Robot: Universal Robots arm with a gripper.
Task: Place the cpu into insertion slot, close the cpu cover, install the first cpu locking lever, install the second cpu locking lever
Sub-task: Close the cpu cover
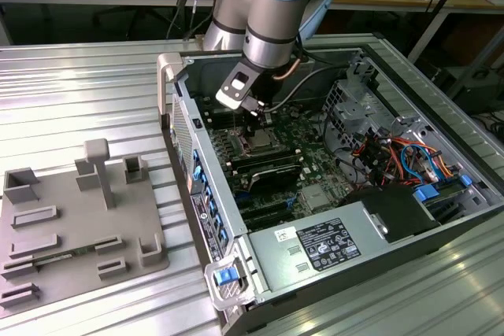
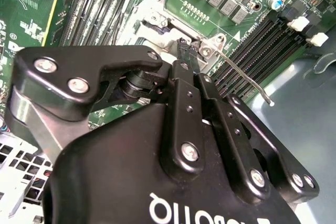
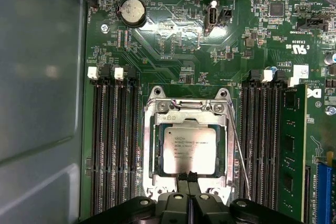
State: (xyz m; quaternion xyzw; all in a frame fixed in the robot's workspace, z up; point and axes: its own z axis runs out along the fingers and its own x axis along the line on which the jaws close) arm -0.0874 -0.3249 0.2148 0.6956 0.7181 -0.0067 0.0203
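End effector [image 3: 187, 178] is pressed together, with nothing visible between the tips. The tips are over the rim of the cpu cover [image 3: 149, 145]; I can't confirm contact. The cpu [image 3: 189, 150] is seated in the insertion slot [image 3: 157, 157], metal face up with small dark print on it. The cover frame lies flat around it. One wire locking lever [image 2: 247, 77] is unlatched, its free end out over the memory slots [image 3: 113, 145]. The motherboard [image 3: 173, 35] carries white silkscreen lettering and a coin cell [image 3: 133, 11]. In the exterior view the power supply label [image 1: 319, 243], black with dense white print, is at 5 o'clock from the socket. A grey fixture tray [image 1: 71, 226] sits on the worktop [image 1: 79, 76] at 9 o'clock from the computer case [image 1: 441, 230].
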